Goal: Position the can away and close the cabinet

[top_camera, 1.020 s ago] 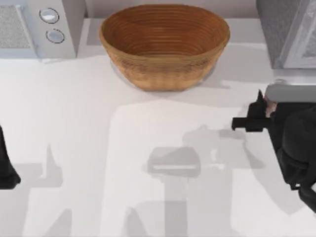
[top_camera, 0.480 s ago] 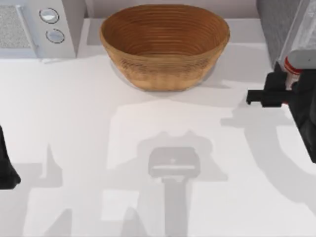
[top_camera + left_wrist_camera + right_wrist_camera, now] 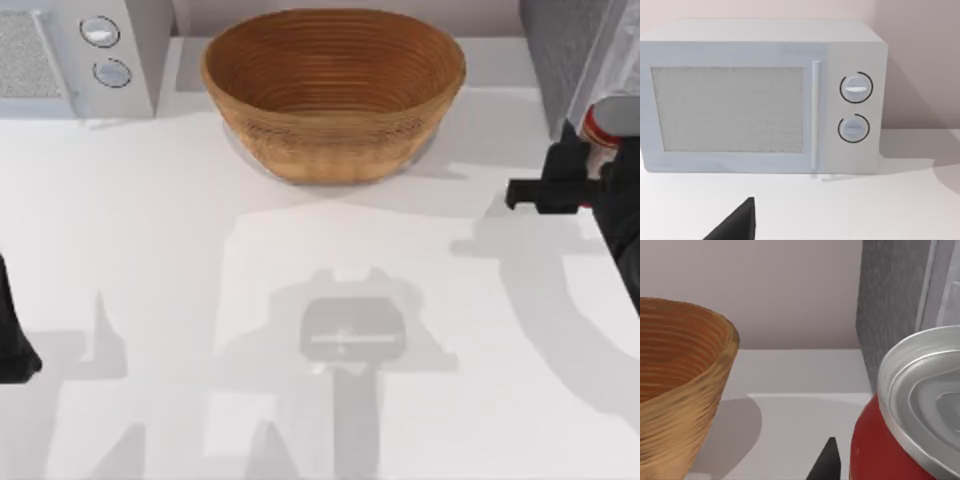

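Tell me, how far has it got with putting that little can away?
Done: the red can is off the table, carried in the right hand and held close to the grey cabinet at the table's right rear. In hand: bringing it to the cabinet. Left: setting it inside, then closing the cabinet. The left arm sits parked at the table's left edge.

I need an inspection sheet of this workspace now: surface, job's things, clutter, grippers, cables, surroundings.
Surface: white table, shadows on it.
Job's things: can at the table's right edge, held before the grey cabinet.
Clutter: wicker basket at the back middle; microwave at the back left.
Grippers: right gripper with jaws shut on the can; left arm parked at the left edge.
Cables: nothing seen.
Surroundings: plain wall behind.
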You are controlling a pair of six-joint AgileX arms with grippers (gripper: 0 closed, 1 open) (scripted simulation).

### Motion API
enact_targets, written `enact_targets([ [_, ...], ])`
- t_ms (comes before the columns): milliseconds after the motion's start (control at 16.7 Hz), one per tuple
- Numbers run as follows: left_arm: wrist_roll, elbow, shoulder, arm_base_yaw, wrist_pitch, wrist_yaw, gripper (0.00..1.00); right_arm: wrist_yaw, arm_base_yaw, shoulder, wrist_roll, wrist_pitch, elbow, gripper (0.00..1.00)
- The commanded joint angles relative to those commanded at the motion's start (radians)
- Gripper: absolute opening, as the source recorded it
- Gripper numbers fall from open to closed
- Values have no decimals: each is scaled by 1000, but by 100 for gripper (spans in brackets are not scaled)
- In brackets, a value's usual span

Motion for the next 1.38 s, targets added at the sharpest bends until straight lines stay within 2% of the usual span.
enact_targets([
  [300, 0, 0, 0, 0, 0, 0, 100, -88, -75, -247, -24, -106, -79, 0],
  [1020, 0, 0, 0, 0, 0, 0, 100, -406, -404, -1158, -105, -548, -412, 0],
  [1380, 0, 0, 0, 0, 0, 0, 100, -485, -481, -1361, -123, -652, -490, 0],
])
